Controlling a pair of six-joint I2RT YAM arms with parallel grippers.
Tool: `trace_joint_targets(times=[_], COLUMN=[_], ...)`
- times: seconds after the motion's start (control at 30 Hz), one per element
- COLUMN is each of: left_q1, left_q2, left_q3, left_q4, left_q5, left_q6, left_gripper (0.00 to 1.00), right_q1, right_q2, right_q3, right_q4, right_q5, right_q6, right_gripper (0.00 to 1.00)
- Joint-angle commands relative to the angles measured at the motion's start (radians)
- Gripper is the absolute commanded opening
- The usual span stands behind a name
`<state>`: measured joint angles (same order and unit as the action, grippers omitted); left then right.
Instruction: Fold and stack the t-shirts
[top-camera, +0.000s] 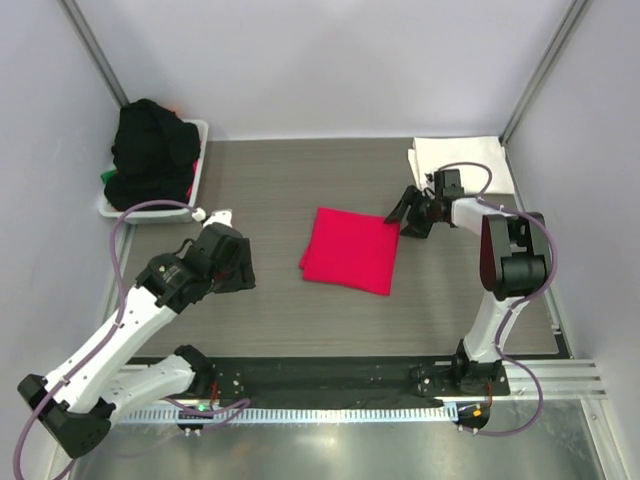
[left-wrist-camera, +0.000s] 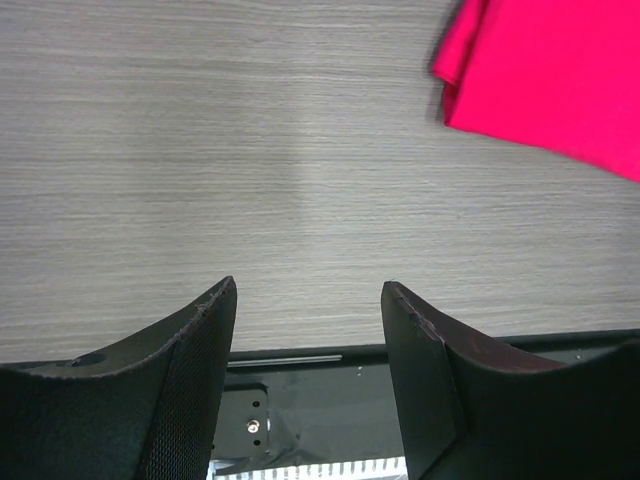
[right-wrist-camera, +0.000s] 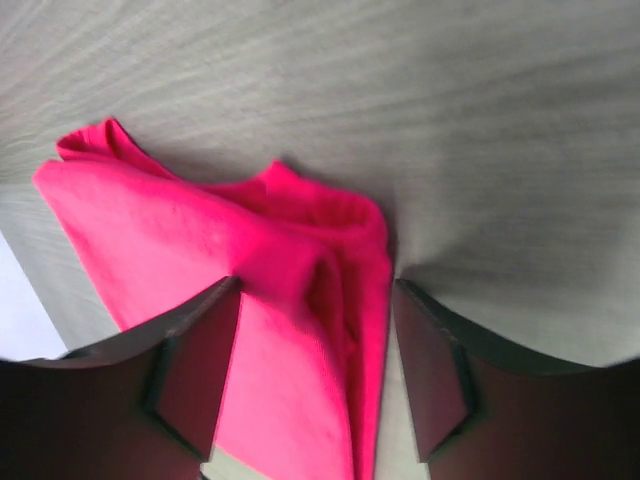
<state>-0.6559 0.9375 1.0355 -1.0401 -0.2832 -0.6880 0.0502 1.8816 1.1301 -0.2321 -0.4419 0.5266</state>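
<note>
Top external: one red shirt (top-camera: 350, 250), one white shirt (top-camera: 460, 155). Red corner sits inside my wide right claw (top-camera: 402, 224); left claw (top-camera: 240, 270) wide, empty.

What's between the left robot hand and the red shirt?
Nothing, just bare table between the left gripper and the red shirt, as the left wrist view shows.

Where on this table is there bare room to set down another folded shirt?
Bare table runs along the far edge between the basket and the white shirt, and along the near edge in front of the red shirt. Crowded: the red shirt's far right corner, where the right pincer straddles it.
</note>
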Motion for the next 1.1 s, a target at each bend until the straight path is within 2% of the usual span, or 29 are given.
trace_joint_targets(times=[0.0,0.1,0.13,0.3,0.4,0.53,0.7,0.87,1.07], left_q1=[0.002,0.002,0.002,0.002,0.002,0.002,0.002,0.002,0.002], left_q2=[-0.046,-0.077,-0.101,-0.137,-0.146,-0.147,-0.149,-0.166,-0.170], left_q3=[-0.035,-0.066,-0.093,-0.111,-0.106,-0.080,-0.090,-0.098,-0.101], left_q4=[0.041,0.049,0.060,0.071,0.061,0.020,0.006,0.026,0.032], left_q5=[-0.042,-0.048,-0.059,-0.085,-0.094,-0.126,-0.156,-0.165,-0.169], left_q6=[-0.030,-0.041,-0.050,-0.061,-0.064,-0.074,-0.071,-0.065,-0.067], left_gripper=[0.61,0.61,0.61,0.61,0.61,0.61,0.61,0.61,0.61], right_q1=[0.000,0.000,0.000,0.002,0.000,0.000,0.000,0.000,-0.003], right_q2=[0.080,0.097,0.100,0.085,0.048,-0.031,-0.111,-0.127,-0.141], right_q3=[-0.022,-0.059,-0.099,-0.165,-0.165,-0.101,0.052,0.215,0.390], right_q4=[0.062,0.115,0.182,0.278,0.258,0.110,-0.100,-0.217,-0.263], right_q5=[0.009,-0.010,-0.044,-0.087,-0.092,-0.006,0.197,0.348,0.492], right_q6=[-0.019,-0.007,0.010,0.041,0.046,-0.009,-0.140,-0.218,-0.330], right_gripper=[0.66,0.54,0.40,0.14,0.01,0.01,0.01,0.01,0.01])
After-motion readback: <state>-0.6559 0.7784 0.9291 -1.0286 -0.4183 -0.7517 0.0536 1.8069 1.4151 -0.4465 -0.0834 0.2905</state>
